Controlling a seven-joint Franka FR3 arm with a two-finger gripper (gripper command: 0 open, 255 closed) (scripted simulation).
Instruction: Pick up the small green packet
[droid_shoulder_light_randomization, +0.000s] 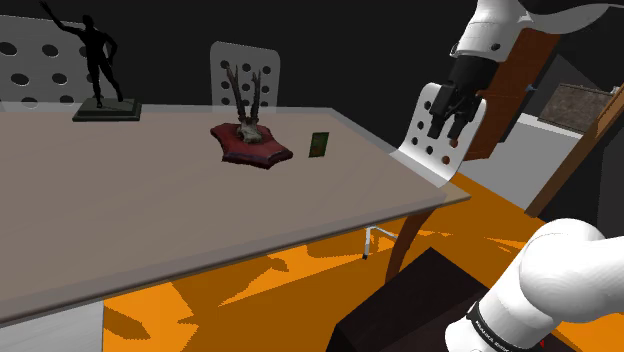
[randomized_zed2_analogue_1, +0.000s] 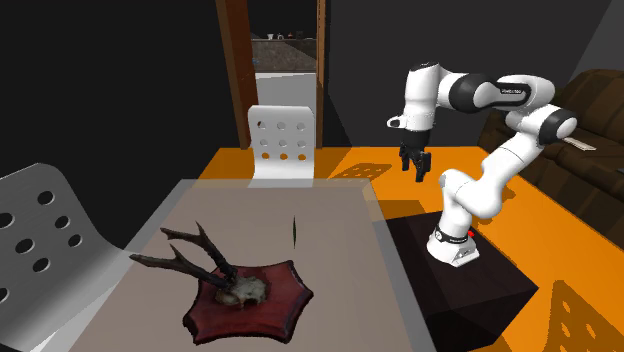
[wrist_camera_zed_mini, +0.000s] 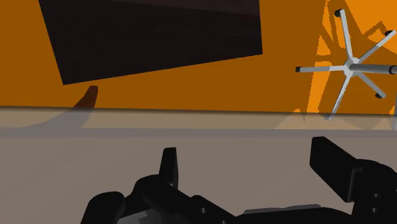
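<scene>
On matte table, thin rectangular packet

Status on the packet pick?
Claw open, empty, above table edge. Packet upright on table, untouched. Antler mount beside it, not blocking.

Tool hangs high over the bench edge, near its corner, fingers apart; I see open air around it.

Between tool and green packet: bare bench top, nothing standing. The packet stands upright on edge.

Just beyond the packet from the tool: antler mount, tines upright, near the packet but apart from it. That side is tight.

White perforated chair: back rises at the bench end near the tool, beside the line in.

Black statue: far corner, well apart.

Under the tool: bench edge, then orange floor.
</scene>
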